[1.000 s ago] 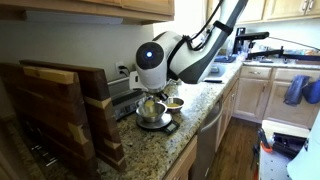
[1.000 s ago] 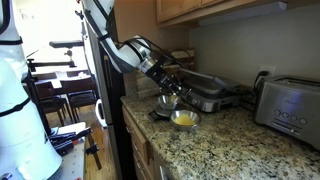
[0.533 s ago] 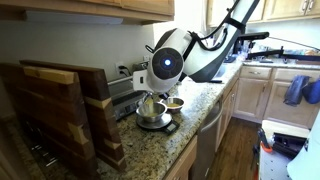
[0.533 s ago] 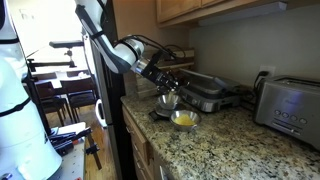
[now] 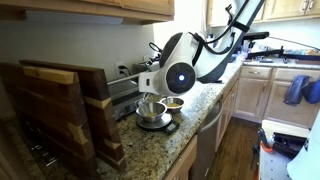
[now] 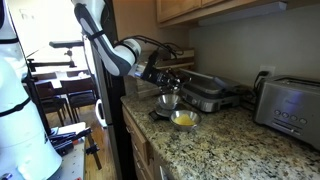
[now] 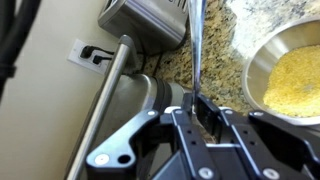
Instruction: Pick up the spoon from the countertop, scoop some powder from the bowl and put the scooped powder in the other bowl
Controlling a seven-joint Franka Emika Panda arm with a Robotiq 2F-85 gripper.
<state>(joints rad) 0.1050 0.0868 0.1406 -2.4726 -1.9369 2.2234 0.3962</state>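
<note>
My gripper [image 7: 197, 103] is shut on the thin metal handle of the spoon [image 7: 196, 45]. In both exterior views the gripper [image 5: 150, 90] [image 6: 163, 82] hangs just above the other bowl, the deeper steel one [image 5: 152, 113] [image 6: 168, 100]. The spoon's scoop end is hidden. The bowl, small and shallow [image 5: 174, 103] [image 6: 184, 119], stands right beside it. In the wrist view it [image 7: 262, 50] lies at the right and holds yellowish powder [image 7: 290, 80]. I cannot tell whether there is powder on the spoon.
A black and steel contact grill [image 6: 208, 95] [image 7: 120, 95] stands behind the bowls against the wall. A steel toaster [image 6: 288, 110] [image 7: 150, 20] stands further along. Wooden cutting boards [image 5: 60, 110] lean in the foreground. The granite counter's front edge [image 5: 205, 120] runs close to the bowls.
The arm's upper links have swung sideways and lower. The gripper with the spoon has stayed over the steel bowl, shifting only slightly. The bowls have not moved.
</note>
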